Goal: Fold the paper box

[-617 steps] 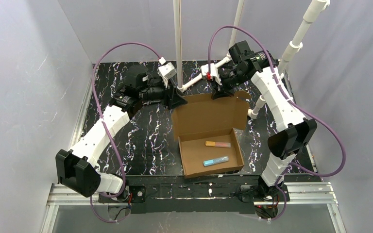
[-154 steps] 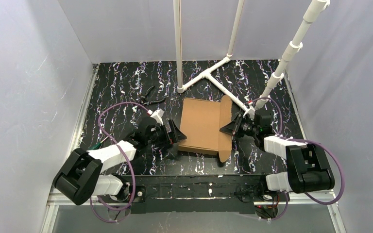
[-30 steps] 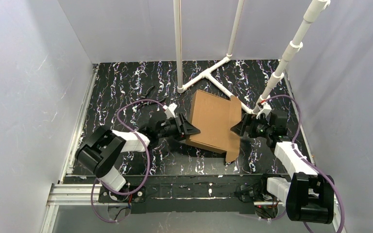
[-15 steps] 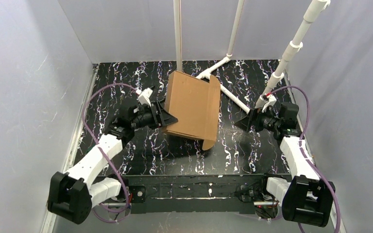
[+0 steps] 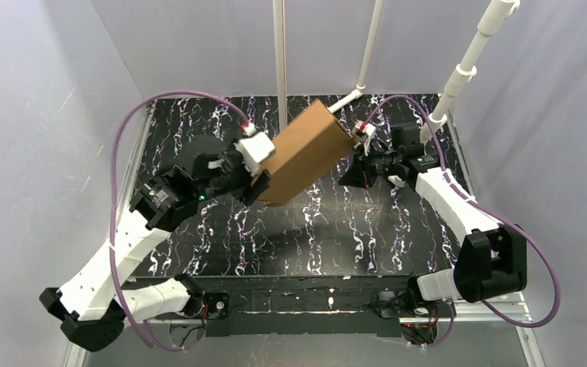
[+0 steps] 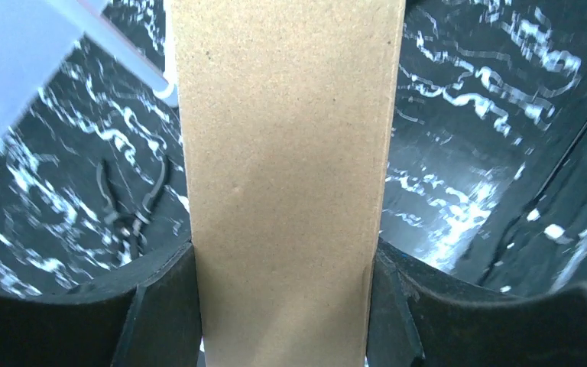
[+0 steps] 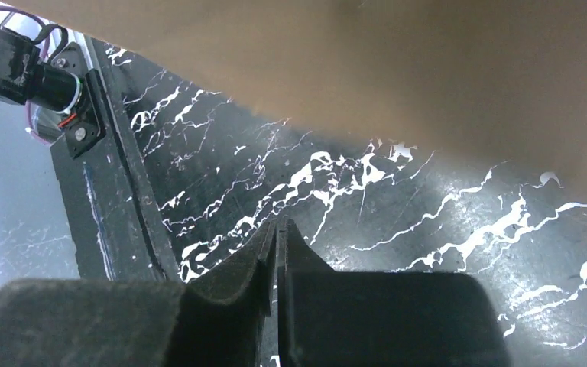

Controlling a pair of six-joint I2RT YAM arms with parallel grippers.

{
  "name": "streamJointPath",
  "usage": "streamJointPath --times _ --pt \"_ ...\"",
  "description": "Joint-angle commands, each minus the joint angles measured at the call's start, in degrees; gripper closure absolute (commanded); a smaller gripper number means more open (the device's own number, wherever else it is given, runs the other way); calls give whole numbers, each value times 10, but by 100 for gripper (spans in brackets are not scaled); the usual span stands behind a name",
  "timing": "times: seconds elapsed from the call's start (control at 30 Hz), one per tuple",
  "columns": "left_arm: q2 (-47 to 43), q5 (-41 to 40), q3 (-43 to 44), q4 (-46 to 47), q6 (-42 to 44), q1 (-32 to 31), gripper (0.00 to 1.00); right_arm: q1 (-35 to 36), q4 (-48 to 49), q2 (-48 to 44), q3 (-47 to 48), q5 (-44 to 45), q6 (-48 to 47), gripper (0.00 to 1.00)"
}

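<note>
The paper box is a closed brown cardboard mailer, lifted off the table and tilted, its far end up near the white pole. My left gripper is shut on its lower left end. In the left wrist view the box fills the space between both black fingers. My right gripper sits just under the box's right side, shut and empty. In the right wrist view its jaws meet with nothing between them, and the box's underside hangs above.
A white pipe frame with upright poles stands at the back of the black marbled table. Black pliers lie on the table at the back left. Grey walls close in both sides.
My left arm has lifted the box higher and turned it, its far end swinging right toward the pole. My right arm has moved down to just beneath the box's right side.
</note>
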Motion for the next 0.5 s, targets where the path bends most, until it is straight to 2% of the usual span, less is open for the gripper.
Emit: streamJointPath --times 0.0,0.17,0.33,0.47 --pt "-4 -175 -31 53 180 -94 100 -26 14 -22 -6 -12 23 87" --pt "-5 -241 -88 132 285 -131 100 -120 -14 -82 -21 -111 -10 85" --pt "-3 -287 -163 226 347 -136 100 -151 -91 -126 -23 -78 -96 82" --pt "0 -307 -223 296 356 -155 100 -196 -95 -122 -33 -75 -99 82"
